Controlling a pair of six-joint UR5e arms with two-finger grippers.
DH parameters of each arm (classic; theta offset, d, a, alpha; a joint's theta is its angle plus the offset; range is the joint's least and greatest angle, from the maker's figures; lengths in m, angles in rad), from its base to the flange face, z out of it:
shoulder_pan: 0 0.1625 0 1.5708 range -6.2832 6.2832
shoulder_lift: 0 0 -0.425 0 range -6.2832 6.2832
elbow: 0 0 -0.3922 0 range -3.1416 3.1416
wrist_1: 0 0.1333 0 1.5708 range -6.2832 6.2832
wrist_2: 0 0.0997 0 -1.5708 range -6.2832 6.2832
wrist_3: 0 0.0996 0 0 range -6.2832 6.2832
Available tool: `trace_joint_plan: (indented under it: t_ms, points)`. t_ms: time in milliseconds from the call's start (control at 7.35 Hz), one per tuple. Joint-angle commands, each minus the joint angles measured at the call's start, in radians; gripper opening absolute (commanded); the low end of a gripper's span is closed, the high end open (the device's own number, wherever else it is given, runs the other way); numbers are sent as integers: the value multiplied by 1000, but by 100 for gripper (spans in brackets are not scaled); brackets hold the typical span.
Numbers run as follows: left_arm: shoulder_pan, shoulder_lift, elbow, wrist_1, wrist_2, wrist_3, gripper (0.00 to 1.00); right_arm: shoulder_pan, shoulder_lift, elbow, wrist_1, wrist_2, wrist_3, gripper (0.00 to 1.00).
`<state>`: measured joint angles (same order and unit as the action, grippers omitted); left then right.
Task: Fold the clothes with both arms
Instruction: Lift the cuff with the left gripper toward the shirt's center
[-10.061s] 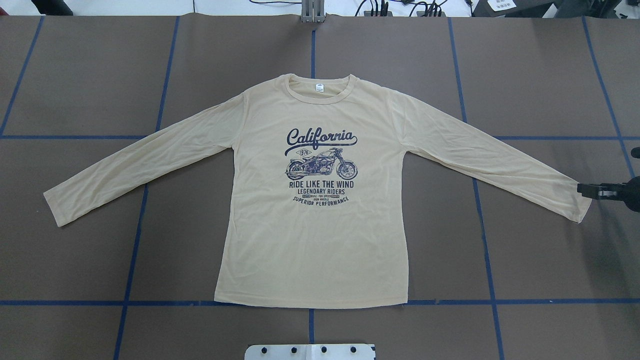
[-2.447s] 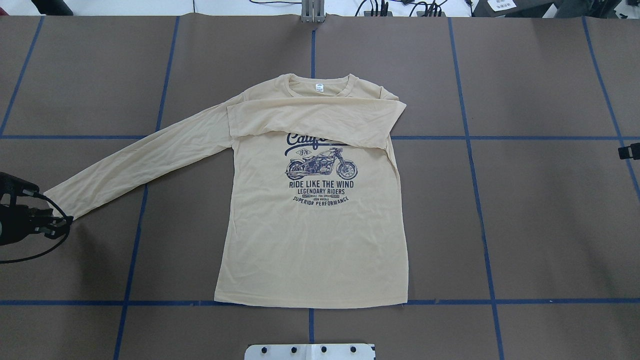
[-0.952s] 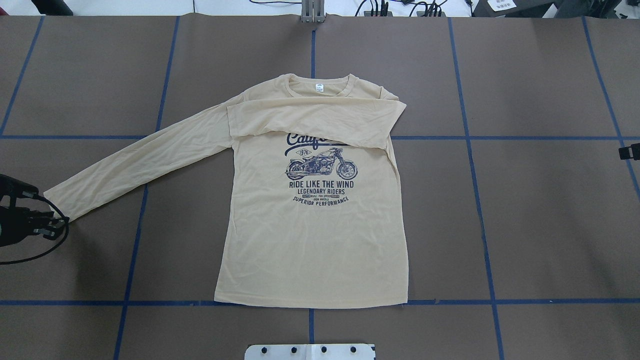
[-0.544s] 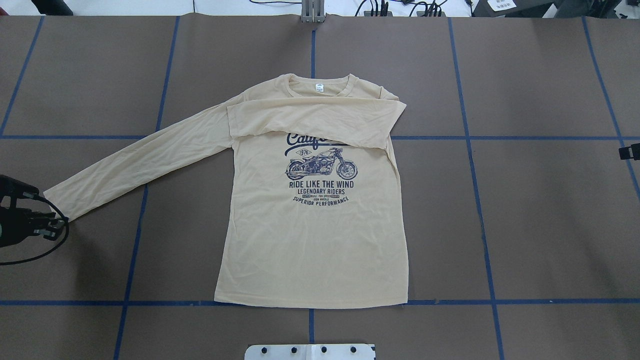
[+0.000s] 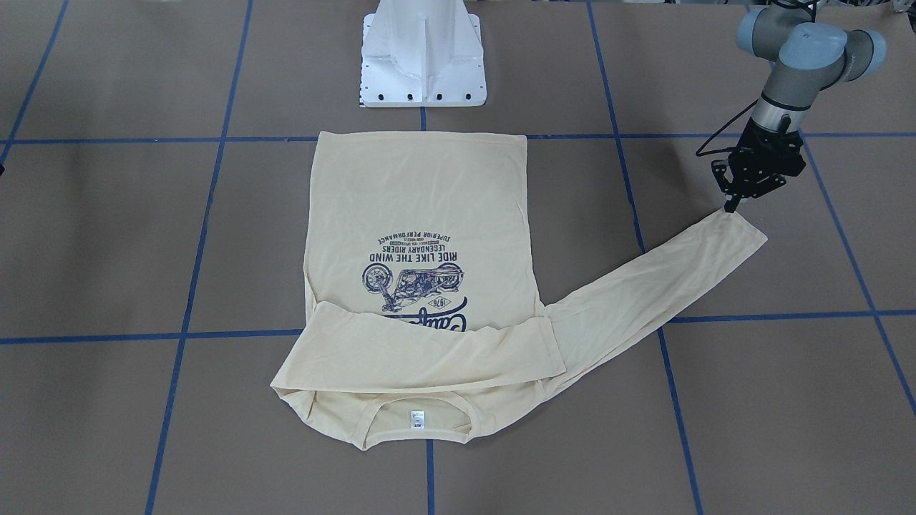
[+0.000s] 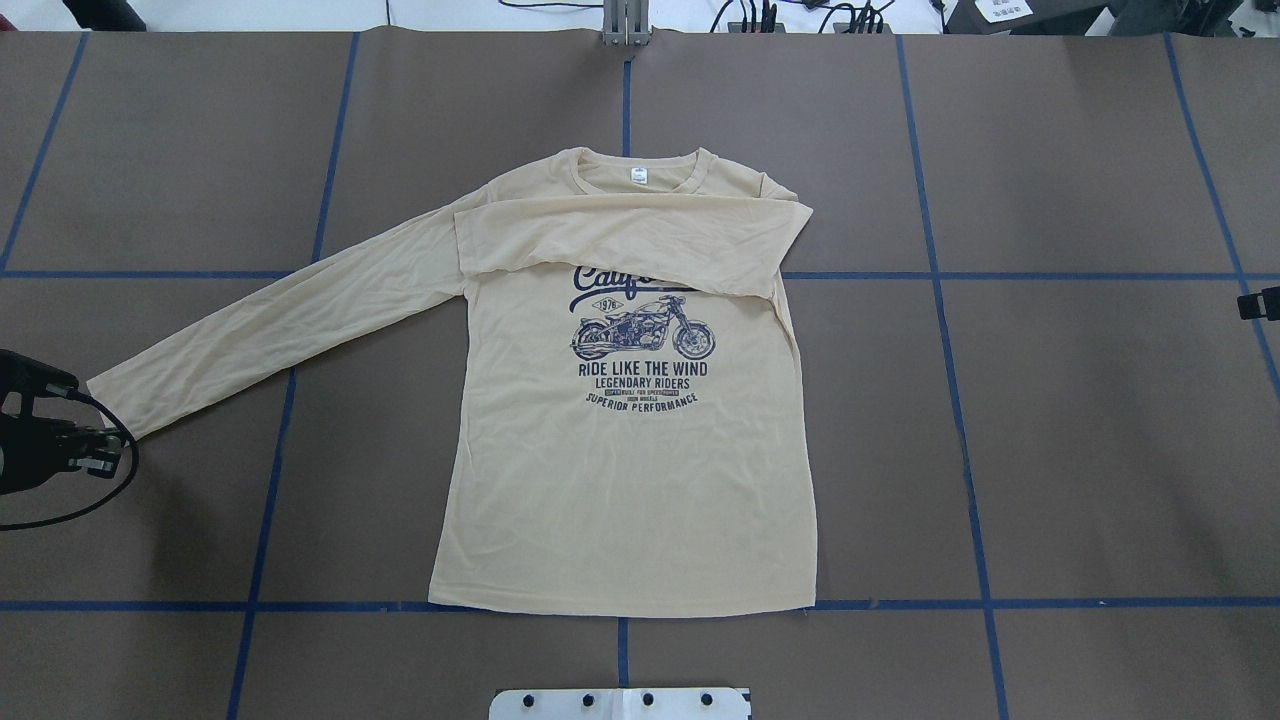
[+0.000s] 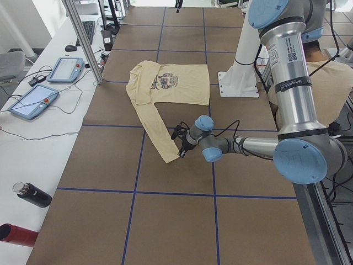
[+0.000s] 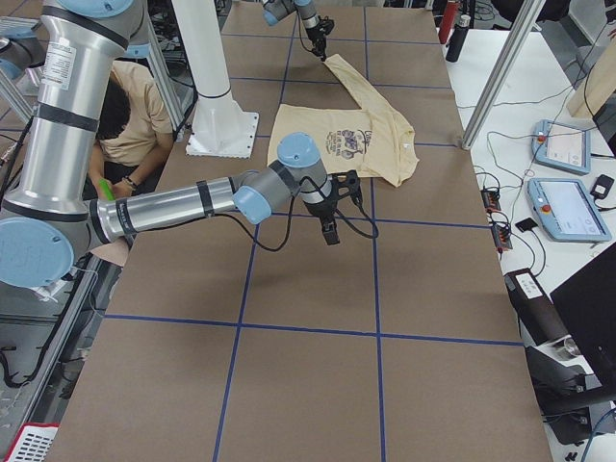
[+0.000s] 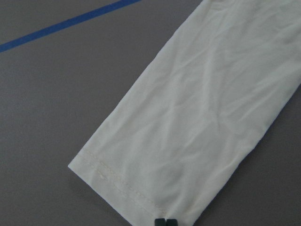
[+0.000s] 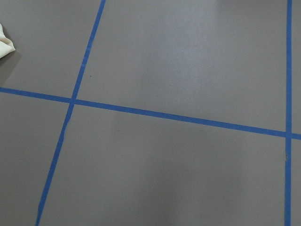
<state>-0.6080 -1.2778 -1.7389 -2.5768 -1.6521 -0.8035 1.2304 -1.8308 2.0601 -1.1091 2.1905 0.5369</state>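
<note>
Left gripper [image 5: 730, 208] sits at the cuff [image 9: 122, 183] of the outstretched sleeve [image 6: 280, 320], tips together on the hem; whether cloth is caught I cannot tell. Right gripper [image 6: 1262, 301] hangs far off over the table [image 6: 1050, 450], empty, whether open or shut unclear. The shirt [image 6: 620, 480] lies flat, print up, other sleeve [image 6: 620, 235] already folded across the chest. Second sleeve fold seems in hand: next needs a sure pinch on the cuff, then a carry across the chest

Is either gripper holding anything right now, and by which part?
The left gripper looks shut on the T-shirt, at the corner of the outstretched sleeve's cuff. The right gripper holds nothing.
</note>
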Motion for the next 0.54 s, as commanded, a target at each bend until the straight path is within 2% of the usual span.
trace_joint_plan:
  t_ms: [0,272,408]
  points:
    - [-9,3,-51,6,-21,9,0,1,2,0,-2,0,0,100]
    - [-56,-12,-89,18,-115,95,0,0,7,-1,-2,0,0,100]
    - [-76,-34,-128,90,-152,95,0,0,7,-2,-2,0,0,100]
